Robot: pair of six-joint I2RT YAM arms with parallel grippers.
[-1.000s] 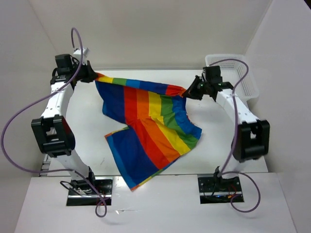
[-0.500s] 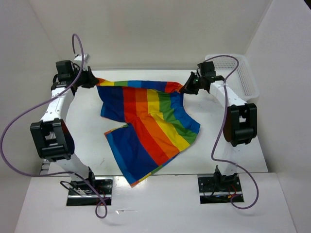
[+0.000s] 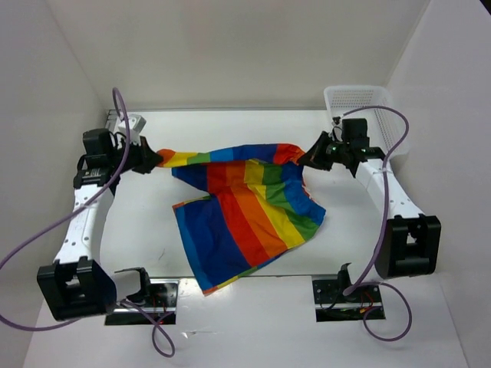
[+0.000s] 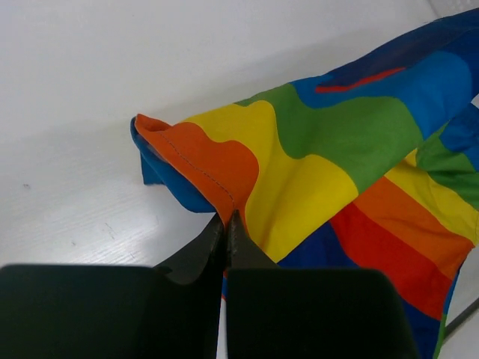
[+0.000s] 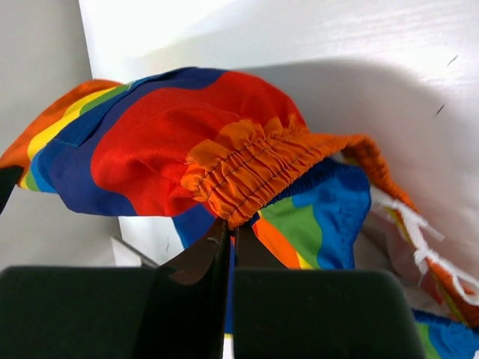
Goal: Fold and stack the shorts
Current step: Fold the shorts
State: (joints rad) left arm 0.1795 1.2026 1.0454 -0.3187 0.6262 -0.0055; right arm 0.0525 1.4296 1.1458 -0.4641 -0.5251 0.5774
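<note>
A: Shorts (image 3: pixel 249 207), position?
B: Strung between both arms over the bench (image 3: pixel 142 222), lower leg lying on it toward the near edge.
A: Grippers?
B: Left gripper (image 3: pixel 156 159) pinches an orange hem corner. Right gripper (image 3: pixel 307 159) pinches the gathered orange waistband. White drawstring (image 5: pixel 410 222) hangs loose.

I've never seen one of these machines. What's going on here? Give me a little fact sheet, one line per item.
Cloth: shorts in rainbow stripes, top edge lifted, lower part draped on the table
Left gripper: shut on an orange hemmed corner
Right gripper: shut on the gathered orange waistband
Drawstring: white, loose beside the right gripper
Basket: white mesh, far right corner, apart from the cloth
Stage: stretched between both grippers, no neat fold yet
</note>
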